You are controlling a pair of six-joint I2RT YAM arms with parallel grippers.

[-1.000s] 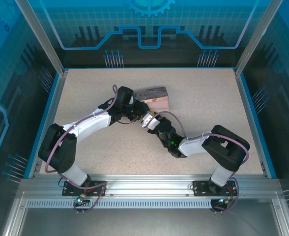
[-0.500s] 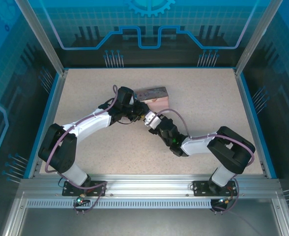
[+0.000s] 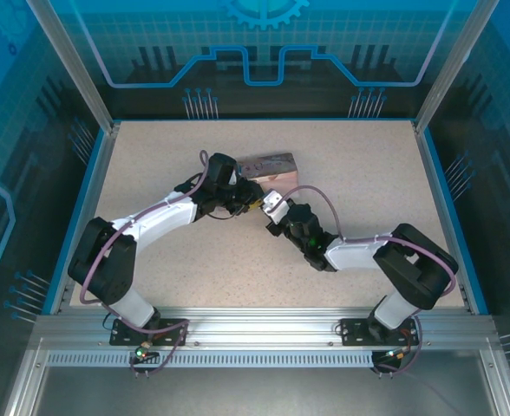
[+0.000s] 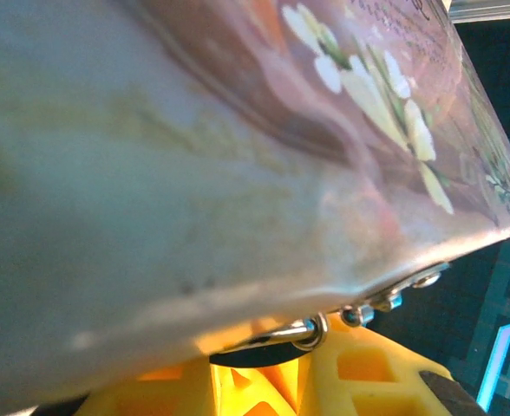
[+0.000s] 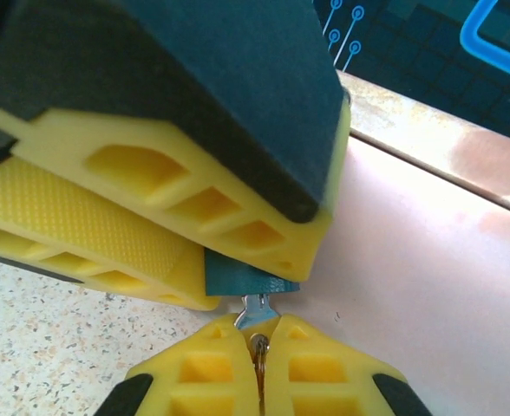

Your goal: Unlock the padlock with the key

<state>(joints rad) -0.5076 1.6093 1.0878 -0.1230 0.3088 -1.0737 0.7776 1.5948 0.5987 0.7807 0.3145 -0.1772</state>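
Table: speckled beige top, blue rim. Both arms reach toward its middle.

Left arm comes in from the left and right arm from the right. Their tips meet at the near edge of the tin.

Tin: tall, pink, flower print on the lid. It lies just beyond the two grippers.

Left gripper: yellow fingers clamped on the padlock, with only a corner of its body poking out between them.

Right gripper: jaws pressed together on the key, pointing at the left gripper and almost touching it.

Padlock: blue body, held off the table just beside the tin's pink side.

Key: thin and dull metal. Its tip is against the padlock's exposed end. Cannot tell whether it is in the keyhole.

Small metal loop: seen in the left wrist view between the tin's edge and the yellow fingers.
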